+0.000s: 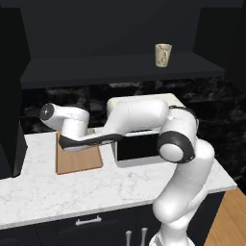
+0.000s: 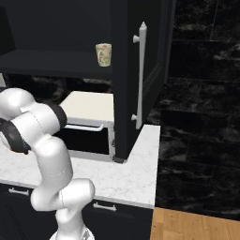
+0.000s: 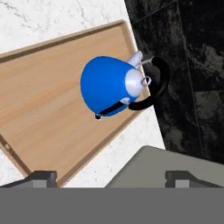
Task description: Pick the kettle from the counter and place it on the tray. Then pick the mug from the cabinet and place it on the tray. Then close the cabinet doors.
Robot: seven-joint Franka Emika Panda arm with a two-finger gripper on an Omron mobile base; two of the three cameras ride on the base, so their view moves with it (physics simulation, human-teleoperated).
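The bright blue kettle (image 3: 109, 85) with its black arched handle sits on the wooden tray (image 3: 48, 109), near the tray's corner by the dark back wall. My gripper (image 3: 110, 177) hangs above it, open, its fingertips (image 3: 41, 176) wide apart and touching nothing. In the left base view my hand (image 1: 73, 132) is over the far end of the tray (image 1: 79, 161) and hides the kettle. The beige mug (image 1: 163, 55) stands on the shelf of the black cabinet (image 1: 120, 65). The mug (image 2: 103, 54) stands near the shelf's right end.
A white toaster oven (image 1: 139, 149) stands on the marble counter (image 1: 72, 187) right of the tray. An open black cabinet door (image 2: 140, 75) with a silver bar handle juts out over the counter (image 2: 126, 178) on the right. Dark drawers run below.
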